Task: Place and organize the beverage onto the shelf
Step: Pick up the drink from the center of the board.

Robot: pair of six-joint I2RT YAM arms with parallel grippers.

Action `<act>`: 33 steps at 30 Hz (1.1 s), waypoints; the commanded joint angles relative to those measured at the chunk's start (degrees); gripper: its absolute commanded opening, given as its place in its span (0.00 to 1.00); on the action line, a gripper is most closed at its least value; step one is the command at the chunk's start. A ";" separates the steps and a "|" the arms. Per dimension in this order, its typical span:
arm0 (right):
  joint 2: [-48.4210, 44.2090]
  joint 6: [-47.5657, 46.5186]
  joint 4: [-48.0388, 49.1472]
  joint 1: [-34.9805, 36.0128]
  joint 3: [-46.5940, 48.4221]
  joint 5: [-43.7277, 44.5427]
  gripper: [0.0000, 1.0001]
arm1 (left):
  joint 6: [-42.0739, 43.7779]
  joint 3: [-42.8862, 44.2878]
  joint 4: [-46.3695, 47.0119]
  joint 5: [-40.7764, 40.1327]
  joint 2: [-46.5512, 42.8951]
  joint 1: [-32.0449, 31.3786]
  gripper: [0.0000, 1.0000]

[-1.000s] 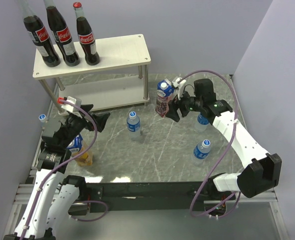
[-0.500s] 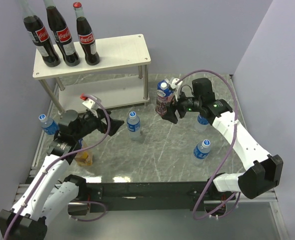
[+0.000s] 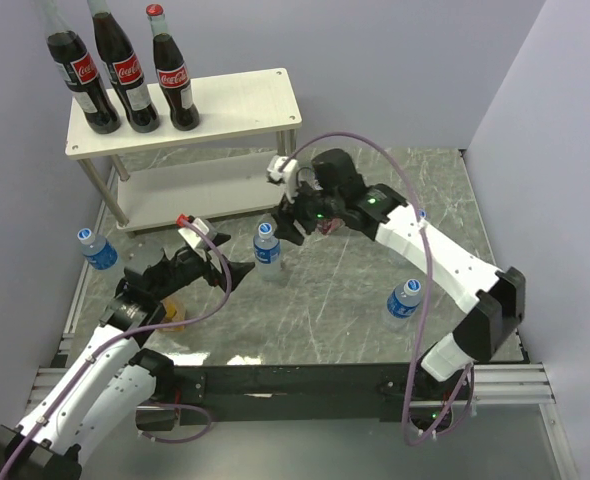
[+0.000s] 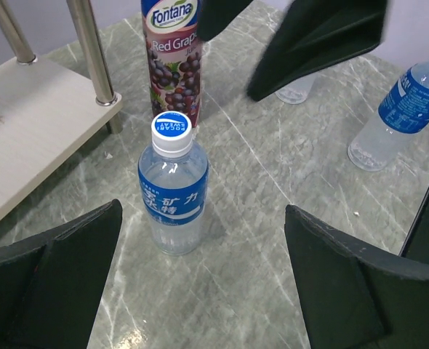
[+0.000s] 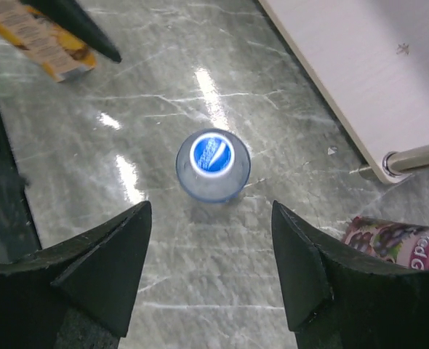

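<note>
Gleaming marbled table (image 3: 345, 292), clear round bottle (image 4: 172, 195)

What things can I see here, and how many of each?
cola bottles: three, dark with red labels, left end of the shelf's top board
shelf: one, whitish with silver legs, back of the table
water bottles: four, clear with blue labels, scattered on the table, one mostly hidden
purple carton: one, upright by a shelf leg
yellow carton: one, near-left of the table
table: one, grey marble
left gripper: black, open, facing the middle water bottle
right gripper: black, open, above that bottle
</note>
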 commanded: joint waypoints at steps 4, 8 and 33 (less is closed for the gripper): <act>5.74 3.13 0.63 4.62 5.74 10.66 0.72 | 2.89 -0.02 3.16 1.32 0.52 -0.42 1.00; 7.50 3.84 0.37 5.58 7.67 11.54 0.72 | 2.89 0.15 2.81 0.71 0.52 -0.42 0.99; 13.57 4.55 -1.74 8.75 10.31 12.07 0.50 | 2.89 0.77 1.14 -1.84 1.49 -0.33 0.99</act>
